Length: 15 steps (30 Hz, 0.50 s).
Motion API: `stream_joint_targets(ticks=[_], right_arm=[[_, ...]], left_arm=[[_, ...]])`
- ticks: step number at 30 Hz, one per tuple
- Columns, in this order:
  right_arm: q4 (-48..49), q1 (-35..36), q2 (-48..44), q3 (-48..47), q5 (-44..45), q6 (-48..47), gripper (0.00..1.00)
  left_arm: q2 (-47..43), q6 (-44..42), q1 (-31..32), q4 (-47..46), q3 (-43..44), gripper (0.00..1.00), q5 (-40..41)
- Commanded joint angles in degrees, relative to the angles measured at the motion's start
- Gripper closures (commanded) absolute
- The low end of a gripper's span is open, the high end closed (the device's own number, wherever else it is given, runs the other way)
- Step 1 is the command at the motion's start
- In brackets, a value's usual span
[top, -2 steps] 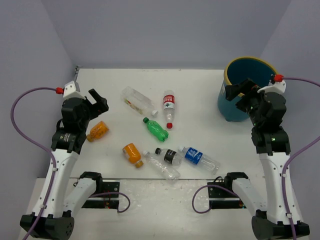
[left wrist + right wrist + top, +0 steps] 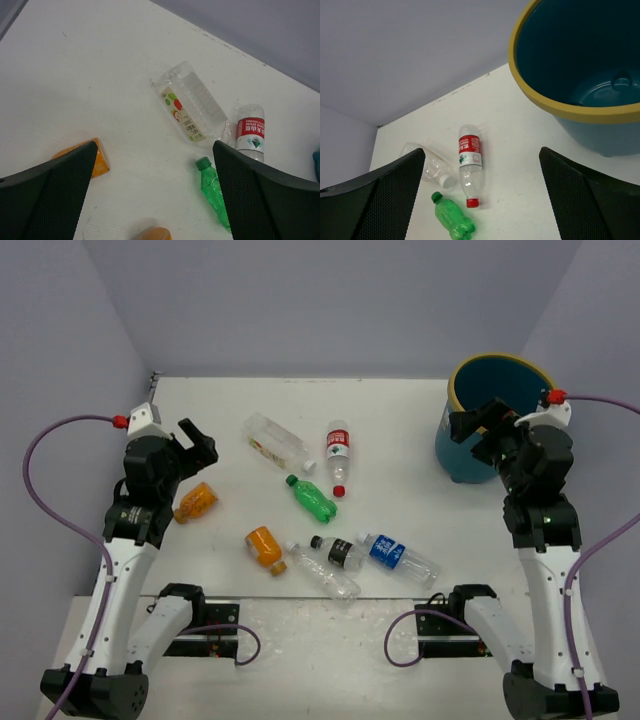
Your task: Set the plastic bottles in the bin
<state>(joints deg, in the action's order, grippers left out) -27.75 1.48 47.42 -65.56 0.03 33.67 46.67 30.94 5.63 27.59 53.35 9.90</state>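
Several plastic bottles lie on the white table (image 2: 400,430): a clear pale-labelled one (image 2: 275,442), a red-labelled one (image 2: 339,455), a green one (image 2: 313,498), two orange ones (image 2: 196,502) (image 2: 265,548), a black-labelled one (image 2: 337,552) and a blue-labelled one (image 2: 395,555). The teal bin (image 2: 455,455) with a yellow rim stands at the far right. My left gripper (image 2: 200,445) is open and empty above the table, over the left orange bottle (image 2: 97,160). My right gripper (image 2: 475,430) is open and empty, raised beside the bin's rim (image 2: 535,95).
A crushed clear bottle (image 2: 325,575) lies against the black-labelled one. Purple-grey walls close in the table on the left, far and right sides. The arm bases and their cables sit at the near edge.
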Motion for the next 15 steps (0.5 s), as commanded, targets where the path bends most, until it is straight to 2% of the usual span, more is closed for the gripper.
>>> stream_joint_targets(ticks=[1,3,6,9,12,15], right_arm=[[1.1,-0.2,-2.3,-0.4,-8.3,-1.9,0.01],[4.1,-0.2,-3.5,2.3,-13.0,-2.0,0.01],[5.0,-0.1,-4.4,4.4,-11.7,-1.0,0.01],[1.4,-0.2,-1.8,3.0,-18.9,-5.8,0.01],[-7.1,0.7,3.9,-0.3,-27.0,-8.5,0.01],[-10.4,11.0,5.8,-0.7,-19.1,-12.3,0.01]], left_arm=[[-0.8,0.9,-0.4,-3.6,-1.5,0.00,-2.5],[-0.7,1.3,-0.4,-4.8,-2.3,0.00,-4.6],[-0.4,1.3,-0.4,-5.6,-3.2,0.00,-7.0],[-0.2,1.2,-0.4,-5.9,-3.3,0.00,-7.0],[-0.4,1.4,-0.5,-5.9,-3.3,0.00,-6.2],[-0.5,1.5,-0.4,-6.0,-3.6,0.00,-6.2]])
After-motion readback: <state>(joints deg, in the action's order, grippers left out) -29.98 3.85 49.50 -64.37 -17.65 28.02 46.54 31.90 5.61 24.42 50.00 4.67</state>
